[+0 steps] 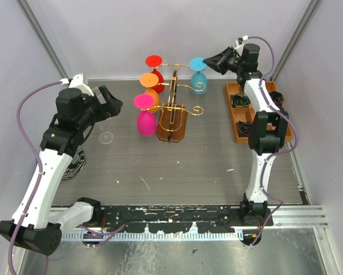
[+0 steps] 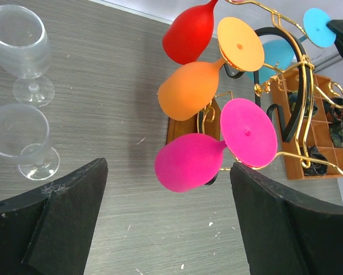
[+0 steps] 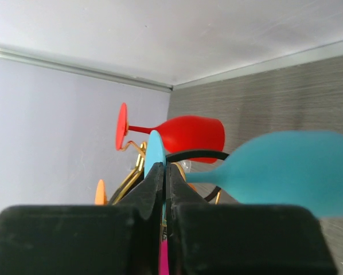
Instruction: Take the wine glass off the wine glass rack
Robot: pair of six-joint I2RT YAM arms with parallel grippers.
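Broadly, the grey wood-grain table (image 1: 188, 166) carries everything, with the wine glass rack (image 1: 172, 117) standing toward its far middle on a roughly rectangular brown base. An orange-brown tray (image 1: 233, 112) with compartments lies on the table to the right of the rack, apart from it, under the right arm. The left tool (image 1: 111, 102) hovers to the left of the rack with its fingers spread wide and nothing between them; the wrist view looks between them toward the rack's left side. The right tool (image 3: 163, 169) reaches in at the rack's upper right, its fingers pressed together and pinching the thin edge of the round foot of the blue wine glass (image 1: 199, 80). That glass hangs upside down on the right side of the rack, foot up on a gold wire arm and bowl below. Three more glasses hang on the rack's left side: a pink glass (image 1: 145, 122) lowest and nearest, an orange glass (image 2: 188, 90) above it, and a red glass (image 2: 188, 34) highest and farthest back. Two clear glasses (image 2: 22, 43) (image 2: 16, 134) stand upright on the table well to the left of the rack, just beside each other.
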